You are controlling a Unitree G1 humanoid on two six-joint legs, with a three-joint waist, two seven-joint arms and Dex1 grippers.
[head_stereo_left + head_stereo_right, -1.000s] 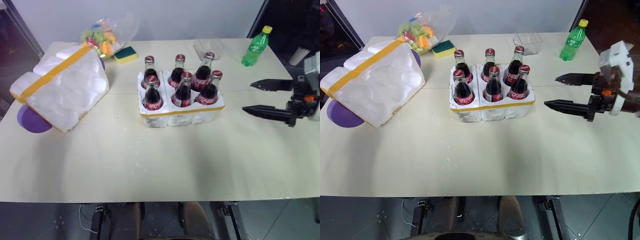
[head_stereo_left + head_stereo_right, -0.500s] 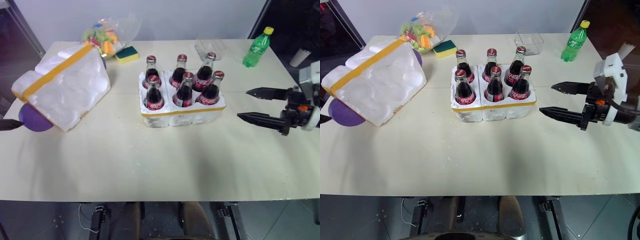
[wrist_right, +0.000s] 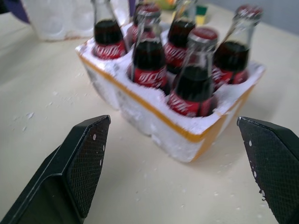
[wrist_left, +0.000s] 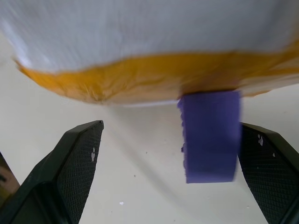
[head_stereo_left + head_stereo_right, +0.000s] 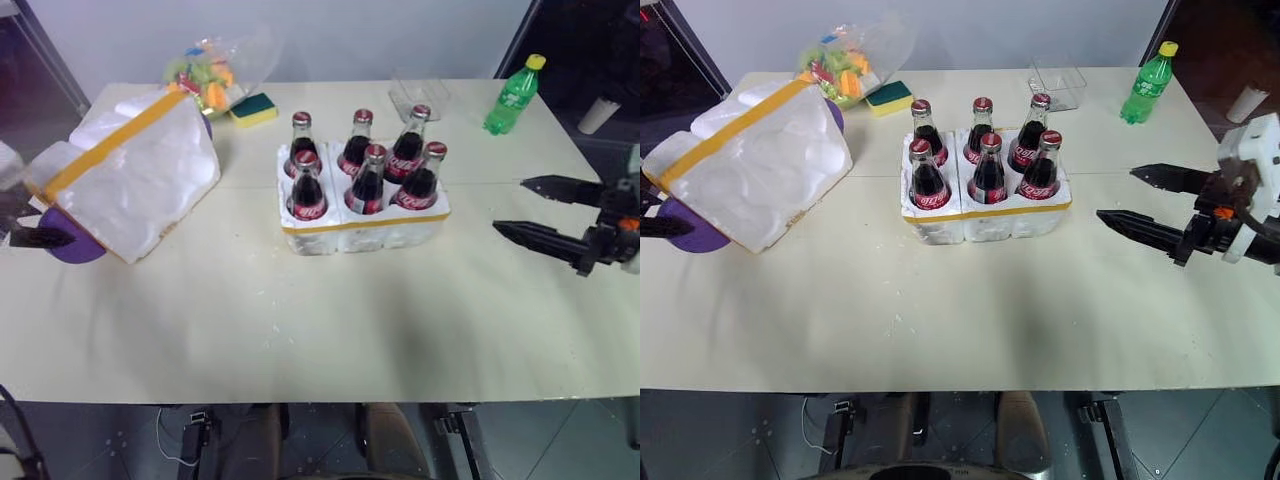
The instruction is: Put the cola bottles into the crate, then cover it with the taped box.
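Several cola bottles with red caps and labels stand upright in the wells of the crate, a low white foam tray with a yellow band, at the table's middle. The taped box, big white foam with a yellow band, lies tilted at the left, propped on a purple object. My left gripper is open at the table's left edge, its fingers either side of the purple object under the box. To the right of the crate my right gripper hangs open and empty, pointing at it.
A green plastic bottle and a clear plastic container stand at the back right. A bag of colourful items and a yellow-green sponge lie at the back left.
My left gripper has come in from the left edge up to the purple object under the taped box. The right gripper has stayed about where it was, still open.
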